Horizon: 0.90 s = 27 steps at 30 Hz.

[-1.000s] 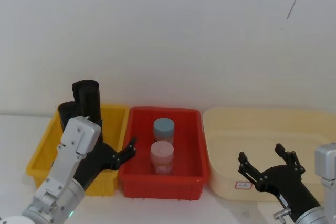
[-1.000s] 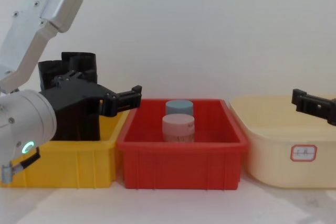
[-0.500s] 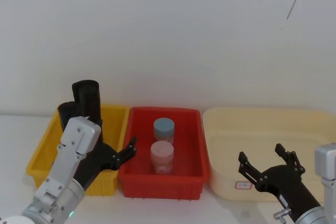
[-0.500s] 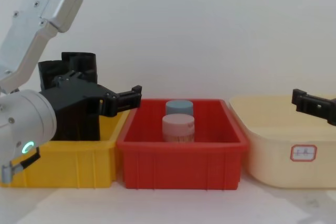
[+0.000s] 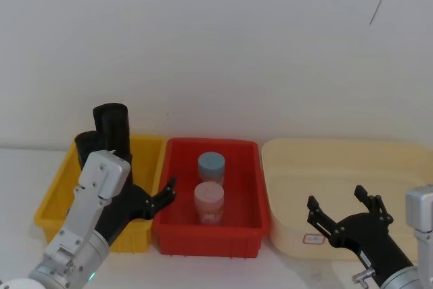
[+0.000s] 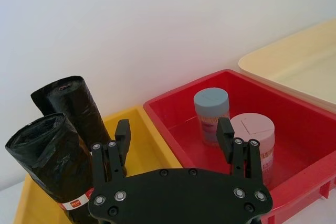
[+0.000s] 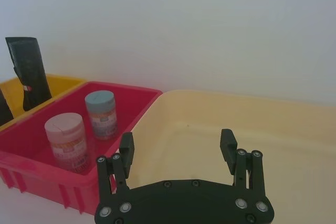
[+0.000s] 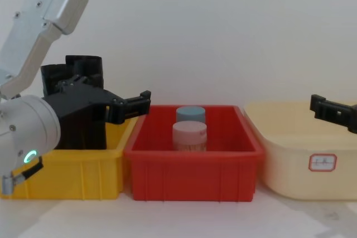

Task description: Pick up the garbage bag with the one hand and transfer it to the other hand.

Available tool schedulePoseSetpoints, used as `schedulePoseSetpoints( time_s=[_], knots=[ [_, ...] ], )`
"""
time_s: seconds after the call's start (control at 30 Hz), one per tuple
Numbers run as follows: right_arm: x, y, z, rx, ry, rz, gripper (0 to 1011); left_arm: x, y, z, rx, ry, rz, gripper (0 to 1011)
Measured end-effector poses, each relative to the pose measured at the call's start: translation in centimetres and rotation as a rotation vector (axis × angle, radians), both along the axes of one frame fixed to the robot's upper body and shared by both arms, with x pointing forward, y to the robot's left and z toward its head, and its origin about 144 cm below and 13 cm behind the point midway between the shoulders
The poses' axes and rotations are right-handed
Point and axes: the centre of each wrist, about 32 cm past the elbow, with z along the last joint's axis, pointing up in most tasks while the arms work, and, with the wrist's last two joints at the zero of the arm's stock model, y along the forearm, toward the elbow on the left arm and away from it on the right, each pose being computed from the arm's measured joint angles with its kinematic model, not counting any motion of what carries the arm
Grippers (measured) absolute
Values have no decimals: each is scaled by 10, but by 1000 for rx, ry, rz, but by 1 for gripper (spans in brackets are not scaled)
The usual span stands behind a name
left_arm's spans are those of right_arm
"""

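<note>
Black crinkled garbage bag point(image 6: 52, 166), red-white label band point(image 6: 73, 203), upright in yellow bin point(image 5: 51, 197); left tool point(image 6: 174, 129), right tool point(image 7: 177, 141) released.

Garbage bag point(image 6: 52, 156) base hidden behind left pincer point(image 6: 174, 129).

Legible txt: none | cream bin sticker point(image 8: 322, 163), jar lbls point(image 6: 211, 125), bag band point(image 6: 74, 202): unreadable

Crinkled plastic garbage bag point(image 6: 48, 157); smooth, glossy plastic red bin point(image 8: 192, 175).
</note>
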Motion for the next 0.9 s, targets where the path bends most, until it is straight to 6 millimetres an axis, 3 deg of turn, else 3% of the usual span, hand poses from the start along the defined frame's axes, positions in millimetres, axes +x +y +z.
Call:
schedulePoseSetpoints(
  time_s=[0.3, 0.63, 0.9],
  knots=[
    [0, 0, 0, 0, 0, 0, 1001, -4, -10, 2, 0, -19, 20, 1001],
    [0, 0, 0, 0, 0, 0, 1001, -24, -27, 5, 12, -28, 84, 1001],
    [0, 0, 0, 0, 0, 0, 1001, -39, -28, 7, 20, -27, 153, 1001]
  ],
)
